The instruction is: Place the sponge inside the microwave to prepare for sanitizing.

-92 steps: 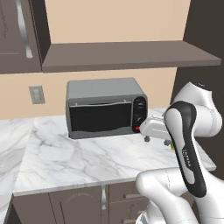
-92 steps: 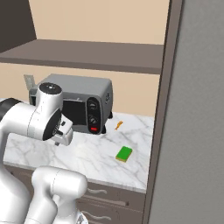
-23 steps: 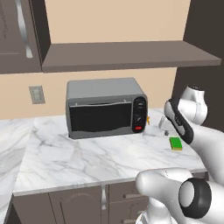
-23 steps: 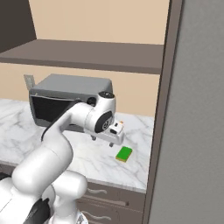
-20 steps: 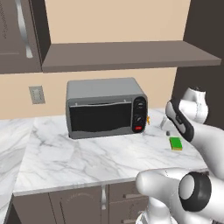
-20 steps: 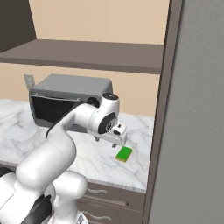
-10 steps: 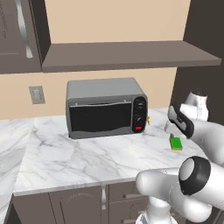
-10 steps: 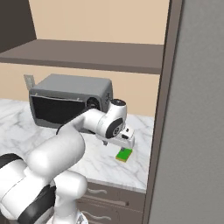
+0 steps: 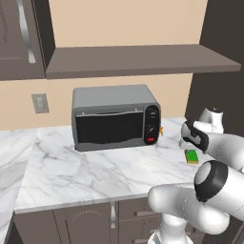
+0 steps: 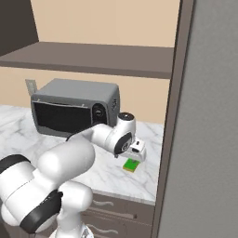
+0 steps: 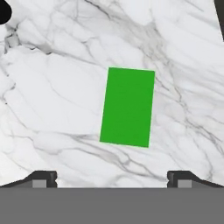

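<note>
Tall cabinet panel (image 10: 204,116): dark grey, standing at the right end of the surface.

Shelf (image 9: 138,59): dark brown, fixed to the beige wall above the surface.

Surface (image 9: 95,167): white marble with grey veins, running along the wall over dark lower cabinets (image 9: 90,221).

Box oven (image 9: 116,117): silver-grey, dark glass door shut, round knobs and a red button on its right panel; stands toward the back edge of the surface, near the middle.

Arm (image 10: 100,135): white with dark joints, reaching over the right end of the surface, hand pointing down.

Wall outlet (image 9: 40,103): pale plate on the wall, left of the box oven.

Fingers (image 11: 111,179): spread wide and pinching nothing; the two dark tips stand far apart at the bottom of the hand view, above the surface, with the sponge between and beyond them, not touching.

Sponge (image 11: 127,106): bright green block, lying flat near the right end of the surface, toward its front edge, just below the hand; also in the left base view (image 9: 191,156) and the right base view (image 10: 131,165).

Small orange item (image 9: 162,129): on the surface just right of the box oven; too small to identify.
</note>
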{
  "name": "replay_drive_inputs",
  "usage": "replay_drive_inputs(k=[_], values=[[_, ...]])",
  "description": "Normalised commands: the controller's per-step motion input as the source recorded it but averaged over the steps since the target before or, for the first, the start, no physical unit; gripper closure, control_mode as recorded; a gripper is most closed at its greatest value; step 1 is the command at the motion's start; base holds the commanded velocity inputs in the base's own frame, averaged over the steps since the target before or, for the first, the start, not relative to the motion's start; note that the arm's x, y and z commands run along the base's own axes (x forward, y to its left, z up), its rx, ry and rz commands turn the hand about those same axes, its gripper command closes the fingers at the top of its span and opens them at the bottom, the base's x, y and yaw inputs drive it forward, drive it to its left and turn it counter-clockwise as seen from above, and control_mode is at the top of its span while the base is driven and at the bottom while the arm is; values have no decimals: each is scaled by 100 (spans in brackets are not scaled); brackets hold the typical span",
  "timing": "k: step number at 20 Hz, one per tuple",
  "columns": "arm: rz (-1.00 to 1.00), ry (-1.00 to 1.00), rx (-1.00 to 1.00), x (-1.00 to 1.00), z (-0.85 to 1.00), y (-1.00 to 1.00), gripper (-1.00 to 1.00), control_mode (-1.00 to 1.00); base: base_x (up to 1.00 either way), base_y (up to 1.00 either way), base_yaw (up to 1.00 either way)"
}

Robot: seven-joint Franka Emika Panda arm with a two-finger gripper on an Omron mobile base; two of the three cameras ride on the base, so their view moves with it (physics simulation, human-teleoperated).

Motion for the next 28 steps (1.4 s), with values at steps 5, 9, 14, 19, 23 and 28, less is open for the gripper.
replay_drive_inputs(k=[5, 9, 14, 19, 23, 28], values=[[0, 1, 0, 32, -18, -13, -100, -100, 0, 0, 0], [-1, 2, 0, 37, -18, -10, -100, -100, 0, 0, 0], [0, 6, 0, 28, -20, -9, -100, -100, 0, 0, 0], [0, 8, 0, 13, -23, -12, -100, -100, 0, 0, 0], [0, 6, 0, 14, -24, -13, -100, -100, 0, 0, 0], [0, 1, 3, 8, -29, -3, -100, -100, 0, 0, 0]])
